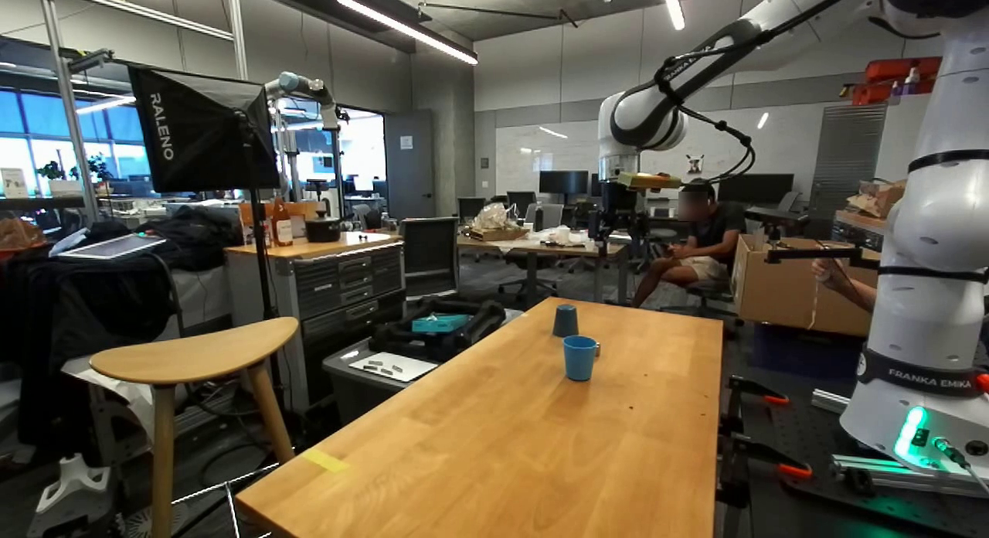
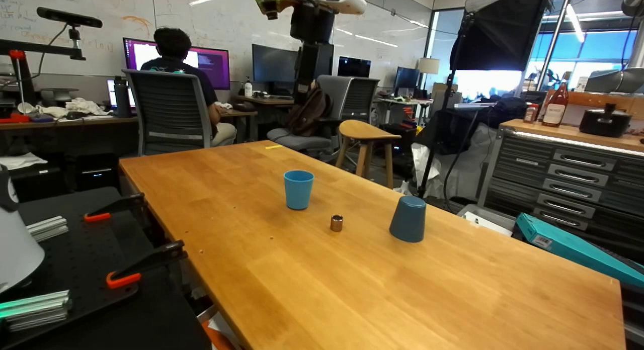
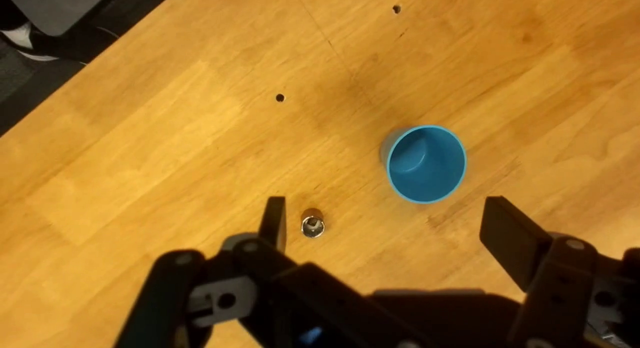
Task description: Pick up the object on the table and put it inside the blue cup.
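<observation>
Background: whiteboard (image 1: pixel 548 159). Work surface: long light-wood tabletop (image 2: pixel 453 294). On it stands a small metal socket (image 3: pixel 313 224), judged to be the object to be moved: upright on its end, mouth upward, between two cups and touching neither. Its destination, the blue cup (image 3: pixel 426 164), is upright with nothing seen inside. The grey-blue cup (image 2: pixel 408 219) is inverted, hence unfit to receive anything.

Tool condition: gripper (image 3: pixel 387 218) well above the tabletop, fingers (image 3: pixel 515 243) spread wide, nothing held. Step in hand is judged to be the approach to the socket; the transfer is not yet begun.

Recommendations. In the wrist view the socket shows close to one finger rather than midway; shift the gripper until it is centred, then descend vertically. The blue cup shows within the same gap, so a narrower spread or a turn of the wrist should keep the farther finger from catching its wall. Close low and squarely on the socket's sides, as smooth round metal may slip or tip. Raise it clear of the rim before travelling sideways, and release over the middle of the mouth. In an exterior view the socket (image 1: pixel 598 350) is partly hidden by the blue cup; alignment is better checked from the wrist.
</observation>
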`<state>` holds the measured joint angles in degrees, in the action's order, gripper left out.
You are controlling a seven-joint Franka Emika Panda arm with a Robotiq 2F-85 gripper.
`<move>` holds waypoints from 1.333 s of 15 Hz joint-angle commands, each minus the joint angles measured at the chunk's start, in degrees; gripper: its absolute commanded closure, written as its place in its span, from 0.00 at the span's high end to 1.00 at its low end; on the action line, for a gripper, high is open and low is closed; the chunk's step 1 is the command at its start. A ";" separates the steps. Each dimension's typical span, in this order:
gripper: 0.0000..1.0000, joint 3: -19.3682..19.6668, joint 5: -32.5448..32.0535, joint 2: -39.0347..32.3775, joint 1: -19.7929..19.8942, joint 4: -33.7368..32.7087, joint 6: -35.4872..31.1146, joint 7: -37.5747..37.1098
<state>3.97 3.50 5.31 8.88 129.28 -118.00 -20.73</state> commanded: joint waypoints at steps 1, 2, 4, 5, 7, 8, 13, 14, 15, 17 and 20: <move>1.00 1.32 3.66 -6.36 -0.39 -2.15 -2.81 -1.82; 1.00 1.47 4.34 -8.49 -0.44 -2.73 -4.03 -2.50; 1.00 1.70 6.22 -11.89 -0.68 -2.27 -8.39 -3.82; 1.00 1.91 7.27 -13.96 -0.68 -2.52 -10.78 -4.47; 1.00 2.31 9.18 -17.56 -0.63 -2.24 -16.89 -5.52; 1.00 2.41 10.02 -19.31 -0.71 -2.11 -19.91 -5.72; 1.00 3.03 12.24 -26.65 -1.31 -1.81 -33.41 -6.78; 1.00 3.09 12.38 -28.17 -1.48 -2.11 -35.40 -7.08; 1.00 3.25 12.39 -29.59 -1.67 -2.30 -37.28 -7.53; 1.00 4.04 11.74 -32.13 -2.34 -2.52 -40.94 -8.65; 1.00 4.81 12.26 -35.60 -2.61 -3.46 -43.65 -9.34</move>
<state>6.71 14.48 -25.95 8.09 128.74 -159.07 -28.78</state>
